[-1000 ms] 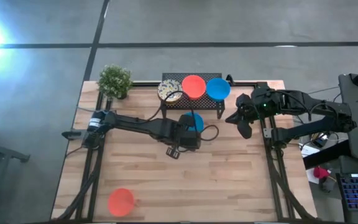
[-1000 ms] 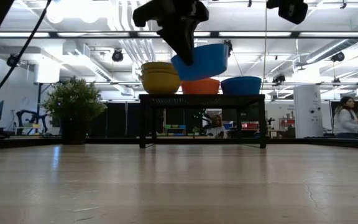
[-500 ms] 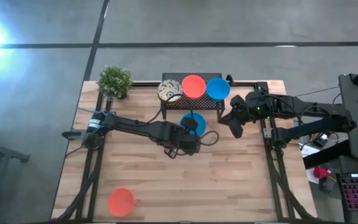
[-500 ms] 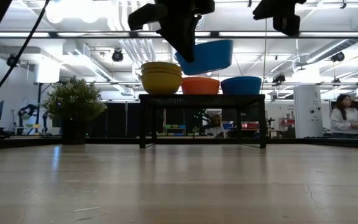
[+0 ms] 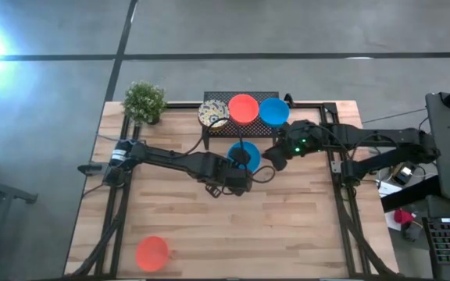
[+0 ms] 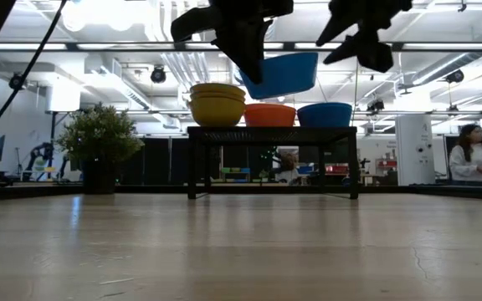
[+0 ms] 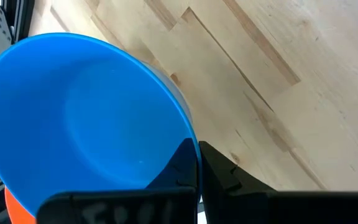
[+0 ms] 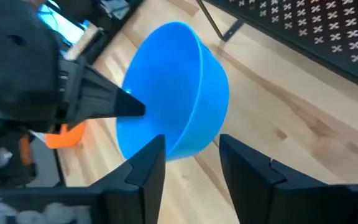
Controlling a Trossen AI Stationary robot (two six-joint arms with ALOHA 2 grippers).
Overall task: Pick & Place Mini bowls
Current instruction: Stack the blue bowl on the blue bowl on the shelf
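Left arm hides much of the held blue bowl [image 5: 244,154] from above, just in front of the black rack [image 5: 241,125]. Left gripper [image 7: 194,163] is pinched on its rim, bowl lifted off the table. Right gripper [image 8: 188,163] partly open, fingers to the right of the bowl, contact unclear.

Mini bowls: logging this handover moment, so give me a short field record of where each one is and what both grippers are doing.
held bowl: blue bowl, raised above the table in front of the rack
left gripper: fingers shut on its rim
right gripper: open, facing the bowl, not touching
rack: patterned bowl, orange-red bowl, second blue bowl
table near edge: lone orange-red bowl
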